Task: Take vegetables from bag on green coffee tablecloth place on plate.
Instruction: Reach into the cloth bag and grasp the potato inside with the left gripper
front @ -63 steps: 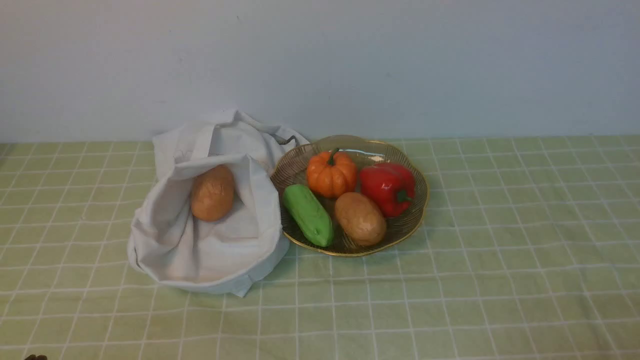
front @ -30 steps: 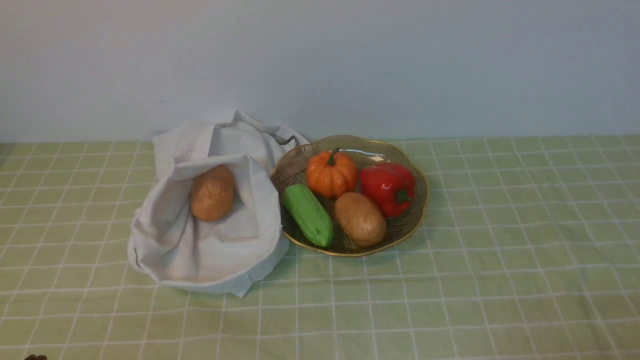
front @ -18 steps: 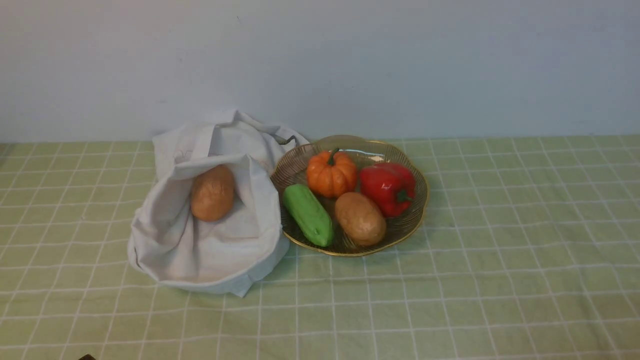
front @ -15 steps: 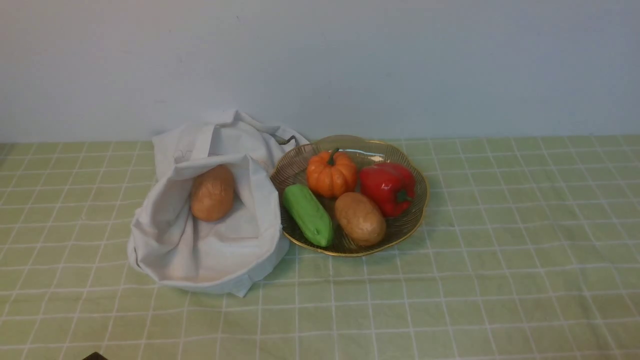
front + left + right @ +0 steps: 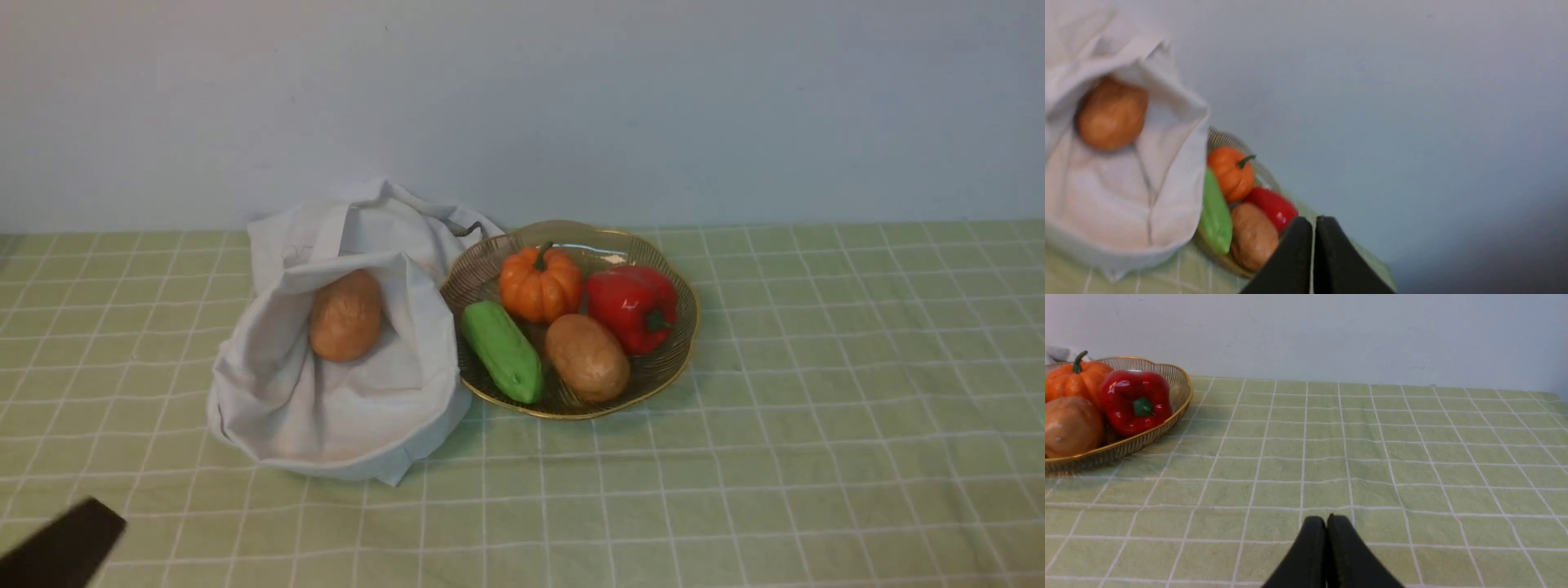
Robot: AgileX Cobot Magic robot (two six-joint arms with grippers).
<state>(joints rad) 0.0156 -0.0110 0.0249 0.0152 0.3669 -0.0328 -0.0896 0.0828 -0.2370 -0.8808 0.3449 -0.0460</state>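
Note:
A tan potato lies in the open mouth of the white cloth bag on the pale green checked tablecloth. The golden wire plate beside the bag holds a second potato. My left gripper is a dark blur at the front left corner, well short of the bag; in the left wrist view its fingers are shut and empty, with the bagged potato far off. My right gripper is shut and empty over bare cloth right of the plate; it does not show in the front view.
The plate also holds an orange pumpkin, a red pepper and a green cucumber-like vegetable. A pale wall rises right behind the bag and plate. Bare cloth lies to the right and in front.
My left gripper has come up into the front view from the bottom left corner, moving toward the bag. The bag, plate and vegetables have not moved.

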